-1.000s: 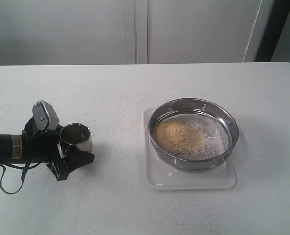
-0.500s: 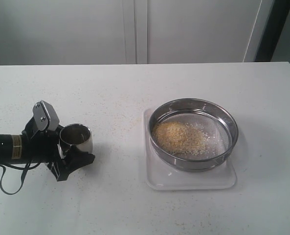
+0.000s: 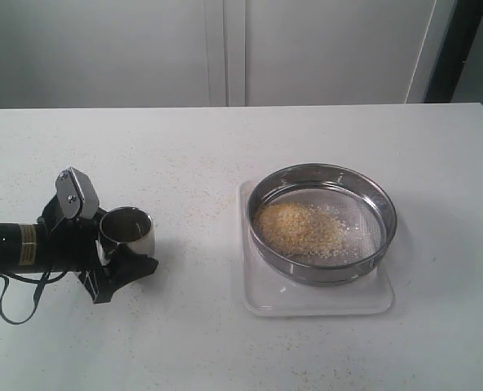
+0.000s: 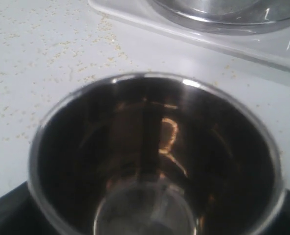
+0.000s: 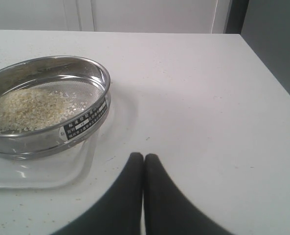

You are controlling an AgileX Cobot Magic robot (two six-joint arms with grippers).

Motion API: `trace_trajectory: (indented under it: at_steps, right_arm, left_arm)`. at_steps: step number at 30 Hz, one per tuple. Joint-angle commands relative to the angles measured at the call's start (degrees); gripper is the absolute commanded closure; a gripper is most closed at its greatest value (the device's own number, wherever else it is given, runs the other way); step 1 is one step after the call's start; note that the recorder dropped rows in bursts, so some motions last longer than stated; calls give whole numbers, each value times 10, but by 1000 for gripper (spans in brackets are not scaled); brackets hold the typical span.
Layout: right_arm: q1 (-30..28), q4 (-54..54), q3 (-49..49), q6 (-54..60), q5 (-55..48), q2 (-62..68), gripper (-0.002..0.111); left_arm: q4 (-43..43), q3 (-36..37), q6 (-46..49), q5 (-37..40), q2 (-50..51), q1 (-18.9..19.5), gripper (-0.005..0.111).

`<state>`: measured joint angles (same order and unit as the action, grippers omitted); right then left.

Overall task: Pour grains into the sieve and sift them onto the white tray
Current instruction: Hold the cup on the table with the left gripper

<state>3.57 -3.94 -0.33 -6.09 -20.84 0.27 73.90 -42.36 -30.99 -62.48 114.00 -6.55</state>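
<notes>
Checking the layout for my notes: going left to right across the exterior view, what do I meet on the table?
Left arm → steel cup → white tray, which carries the sieve with the grains in it.

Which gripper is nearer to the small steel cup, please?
Left. The left gripper has its jaws around the cup; the right gripper, shut, sits by the sieve, away from the cup.
</notes>
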Motion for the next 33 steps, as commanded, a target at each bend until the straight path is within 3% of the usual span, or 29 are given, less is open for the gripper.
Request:
trace_trajectory:
  at_steps: [1, 7, 33]
  right_arm:
    - [0, -3, 3, -2, 8, -3, 108]
    - [0, -3, 3, -2, 8, -3, 108]
    - [0, -3, 3, -2, 8, -3, 108]
  left_arm:
    - [30, 6, -2, 51, 7, 2, 20]
    - [25, 6, -2, 53, 7, 2, 8]
    - [20, 6, -5, 32, -13, 9, 8]
